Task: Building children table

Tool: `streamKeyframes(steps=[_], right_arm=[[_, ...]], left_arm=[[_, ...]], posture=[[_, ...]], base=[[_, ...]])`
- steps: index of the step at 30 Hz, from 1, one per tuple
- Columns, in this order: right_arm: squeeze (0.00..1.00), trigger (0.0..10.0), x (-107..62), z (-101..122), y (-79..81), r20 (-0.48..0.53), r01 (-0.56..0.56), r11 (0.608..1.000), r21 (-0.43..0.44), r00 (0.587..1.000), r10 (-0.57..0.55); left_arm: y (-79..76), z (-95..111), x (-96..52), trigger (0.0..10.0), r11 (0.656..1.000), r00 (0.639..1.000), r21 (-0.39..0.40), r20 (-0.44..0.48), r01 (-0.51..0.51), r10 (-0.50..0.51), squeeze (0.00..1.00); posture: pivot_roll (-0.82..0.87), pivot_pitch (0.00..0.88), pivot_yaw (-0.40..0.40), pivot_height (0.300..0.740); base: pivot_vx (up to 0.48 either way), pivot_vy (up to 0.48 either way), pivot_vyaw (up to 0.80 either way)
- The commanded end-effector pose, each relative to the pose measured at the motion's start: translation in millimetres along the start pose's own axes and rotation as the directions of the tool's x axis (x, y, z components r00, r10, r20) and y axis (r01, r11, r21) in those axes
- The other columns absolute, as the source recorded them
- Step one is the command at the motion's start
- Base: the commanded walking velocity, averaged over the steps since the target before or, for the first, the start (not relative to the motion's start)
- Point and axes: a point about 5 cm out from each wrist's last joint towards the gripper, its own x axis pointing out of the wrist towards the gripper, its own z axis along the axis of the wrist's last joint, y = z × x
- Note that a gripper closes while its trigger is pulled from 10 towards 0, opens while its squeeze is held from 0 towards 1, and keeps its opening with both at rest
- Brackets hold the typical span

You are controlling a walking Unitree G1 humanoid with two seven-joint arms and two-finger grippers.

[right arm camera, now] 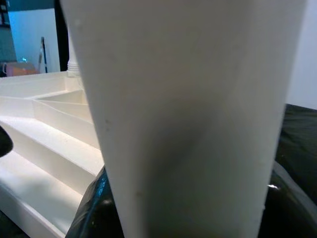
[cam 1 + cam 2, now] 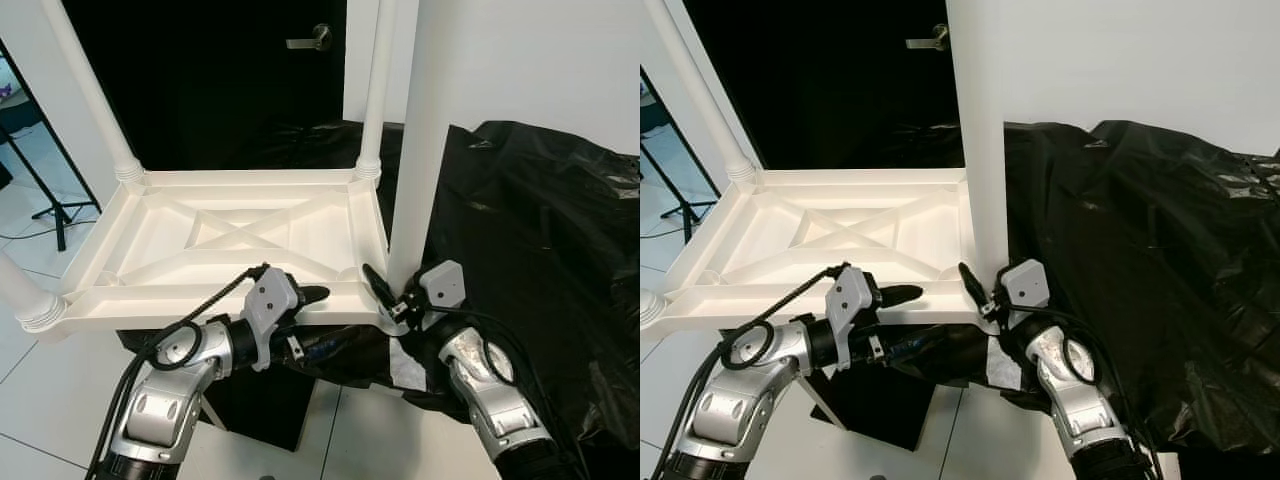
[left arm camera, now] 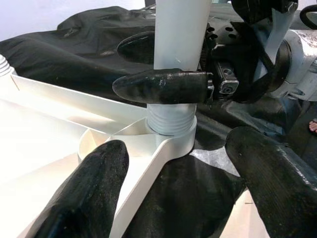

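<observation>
At the tabletop (image 2: 240,235) corner, right hand (image 2: 385,290) clamps the leg (image 2: 415,150); left hand (image 2: 305,295) open.

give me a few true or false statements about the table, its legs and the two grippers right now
1. The white tabletop lies upside down, ribbed underside up. True.
2. The right gripper is clamped round the near right leg. True.
3. The left gripper holds a leg lifted clear of the table. False: its open fingers straddle the tabletop's near edge.
4. The black plastic sheet covers the tabletop. False: it lies beside and under the table, on the robot's right.
5. The far right leg stands upright in its corner socket. True.
</observation>
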Motion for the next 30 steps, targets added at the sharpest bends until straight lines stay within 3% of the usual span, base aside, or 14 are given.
streamKeyframes(steps=[1,2,7,18,30], right_arm=[[0.0,10.0,-14.4,-27.8,7.9,-0.143,-0.007,0.994,0.11,0.99,0.023],[0.0,10.0,-13.8,-28.7,7.3,-0.151,0.012,0.987,0.158,0.988,0.012],[0.0,10.0,-11.8,-32.2,3.0,-0.176,0.045,0.973,0.224,0.984,-0.005],[0.0,10.0,-12.0,-38.3,-0.8,-0.222,0.015,0.969,0.246,0.974,0.041],[0.0,10.0,-14.2,-43.0,-2.7,-0.249,0.068,0.946,0.318,0.968,0.014]], left_arm=[[4.8,1.3,-3.5,10.0,0.998,0.998,0.002,-0.005,-0.065,0.065,0.0],[5.3,1.4,-4.0,10.0,0.998,0.998,0.004,-0.006,-0.063,0.063,0.0],[6.6,1.9,-4.4,10.0,0.998,0.998,0.006,-0.01,-0.062,0.062,0.0],[6.7,2.0,-2.7,10.0,0.998,0.998,0.01,-0.016,-0.064,0.064,0.0],[6.5,3.1,-3.3,10.0,0.998,0.998,0.011,-0.013,-0.067,0.067,0.0]], posture=[[0.06,0.0,0.015,0.74],[0.06,0.0,0.015,0.74],[0.06,0.0,0.015,0.74],[0.06,0.0,0.009,0.74],[0.06,0.0,0.006,0.74]], base=[[0.0,0.0,0.0],[0.0,0.0,0.0],[0.0,0.0,0.0],[0.0,0.0,0.0],[0.0,0.0,0.0]])
